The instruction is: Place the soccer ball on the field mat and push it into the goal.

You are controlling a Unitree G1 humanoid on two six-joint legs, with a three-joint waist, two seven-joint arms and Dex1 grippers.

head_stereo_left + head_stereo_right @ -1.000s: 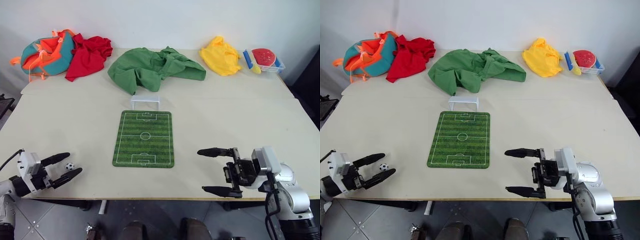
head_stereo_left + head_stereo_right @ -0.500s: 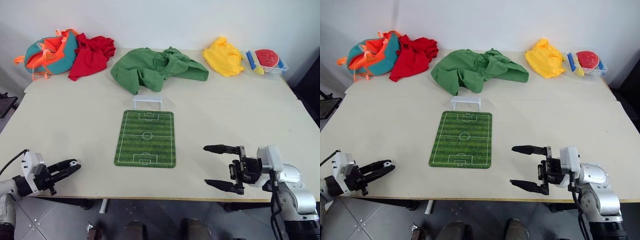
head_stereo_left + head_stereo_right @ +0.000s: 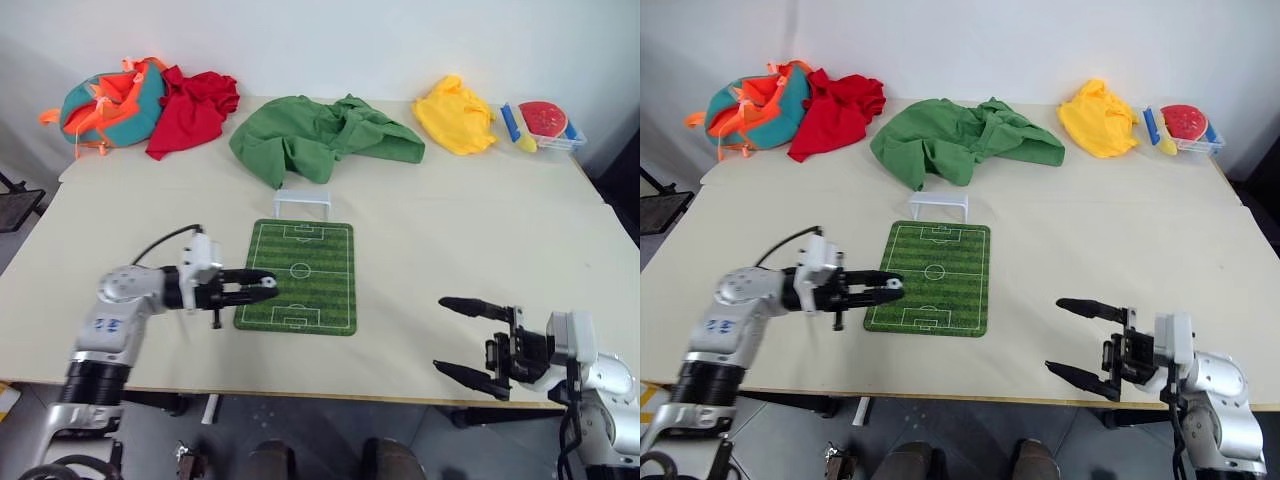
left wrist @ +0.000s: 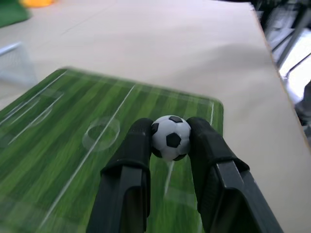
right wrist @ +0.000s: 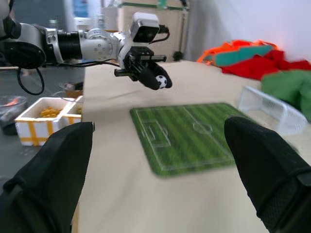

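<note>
My left gripper (image 4: 170,141) clamps ball (image 4: 170,137) above near end of mat (image 3: 310,262); goal (image 3: 303,201) lies beyond far end, along mat's length. Right gripper (image 3: 468,337) agape, well off.

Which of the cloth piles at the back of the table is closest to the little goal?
The green garment, lying just behind the goal; the red cloth and yellow cloth sit off to either side.

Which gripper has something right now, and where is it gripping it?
The left gripper holds the soccer ball, pinched at its two sides between the fingertips, above the field mat. The right gripper is open and empty.
</note>
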